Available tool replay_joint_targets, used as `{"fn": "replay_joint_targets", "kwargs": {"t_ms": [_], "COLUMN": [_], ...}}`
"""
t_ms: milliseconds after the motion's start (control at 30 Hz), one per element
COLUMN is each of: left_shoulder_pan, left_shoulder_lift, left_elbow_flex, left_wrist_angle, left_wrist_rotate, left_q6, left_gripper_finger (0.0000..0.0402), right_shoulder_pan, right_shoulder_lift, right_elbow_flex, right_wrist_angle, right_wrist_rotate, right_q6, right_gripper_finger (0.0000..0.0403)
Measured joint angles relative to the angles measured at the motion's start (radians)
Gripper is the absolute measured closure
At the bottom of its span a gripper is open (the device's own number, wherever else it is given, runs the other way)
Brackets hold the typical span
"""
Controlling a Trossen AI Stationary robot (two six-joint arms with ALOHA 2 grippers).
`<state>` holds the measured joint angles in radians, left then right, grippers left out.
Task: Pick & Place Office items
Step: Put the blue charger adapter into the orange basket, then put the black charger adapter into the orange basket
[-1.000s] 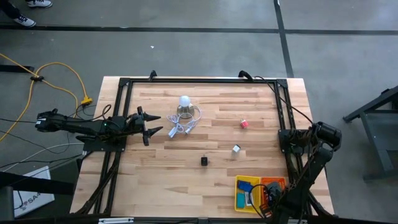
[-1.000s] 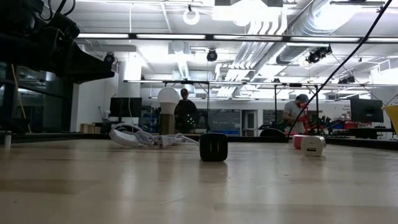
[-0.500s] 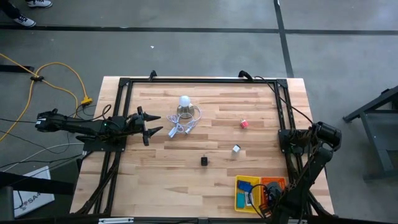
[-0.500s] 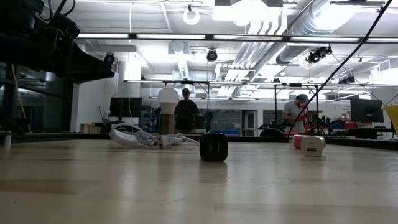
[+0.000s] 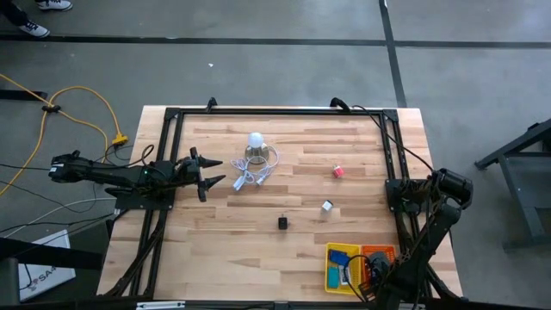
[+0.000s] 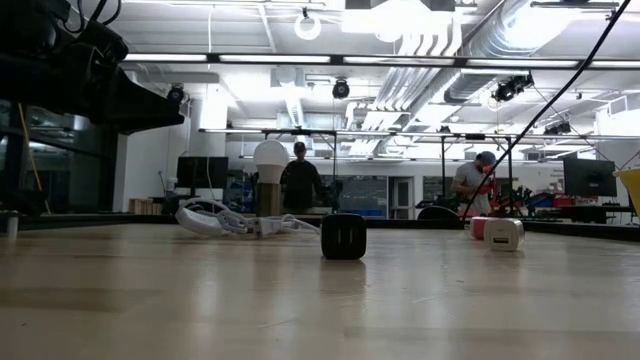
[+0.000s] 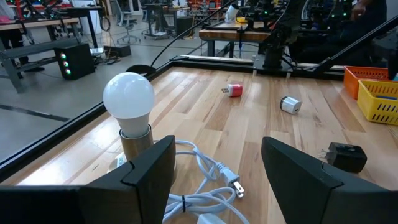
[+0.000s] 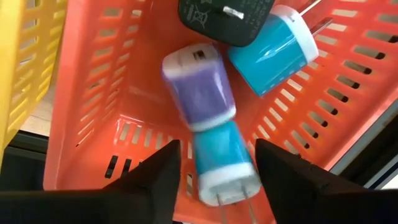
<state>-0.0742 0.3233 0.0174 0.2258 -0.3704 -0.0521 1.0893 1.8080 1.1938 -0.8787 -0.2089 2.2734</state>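
Note:
On the wooden table lie a pink cube (image 5: pixel 338 171), a white cube (image 5: pixel 327 206) and a black block (image 5: pixel 282 222); the low view shows the black block (image 6: pixel 343 236) and the white cube (image 6: pixel 503 234). My left gripper (image 5: pixel 215 172) hovers open near the table's left edge, beside the looped cord. Its wrist view (image 7: pixel 217 146) looks across the pink cube (image 7: pixel 234 90), white cube (image 7: pixel 290 104) and black block (image 7: pixel 346 157). My right gripper (image 8: pixel 217 149) is open above the orange tray (image 8: pixel 93 81), over a purple charger-like piece (image 8: pixel 199 87), teal pieces (image 8: pixel 273 50) and a black piece (image 8: pixel 224 18).
A white ball-topped lamp (image 5: pixel 255 140) with a looped white cord (image 5: pixel 250 178) stands just right of my left gripper. The yellow tray (image 5: pixel 343 267) and orange tray (image 5: pixel 379 258) sit at the near right corner. A black frame (image 5: pixel 275 112) borders the table. People stand far off in the room.

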Motion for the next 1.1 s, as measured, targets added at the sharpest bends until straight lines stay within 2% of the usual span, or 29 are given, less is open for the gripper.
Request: {"fn": "replay_joint_targets", "kwargs": {"t_ms": [200,567,967,1100], "left_shoulder_pan": [0.0,0.0,0.0,0.0], "left_shoulder_lift": [0.0,0.0,0.0,0.0], "left_elbow_flex": [0.0,0.0,0.0,0.0], "left_wrist_angle": [0.0,0.0,0.0,0.0], "left_wrist_rotate": [0.0,0.0,0.0,0.0], "left_q6": [0.0,0.0,0.0,0.0], "left_gripper_finger": [0.0171,0.0171,0.0171,0.0171], "right_shoulder_pan": [-0.001,-0.005,-0.011,-0.029], "right_shoulder_lift": [0.0,-0.001,-0.08,-0.113], "right_elbow_flex": [0.0,0.0,0.0,0.0], "right_wrist_angle": [-0.001,-0.033,-0.064,-0.095], "right_wrist_rotate": [0.0,0.0,0.127,0.135], "right_q6": [0.0,-0.003,-0.016,-0.028], "right_gripper_finger": [0.0184,0.0193,0.0199,0.0199]}}
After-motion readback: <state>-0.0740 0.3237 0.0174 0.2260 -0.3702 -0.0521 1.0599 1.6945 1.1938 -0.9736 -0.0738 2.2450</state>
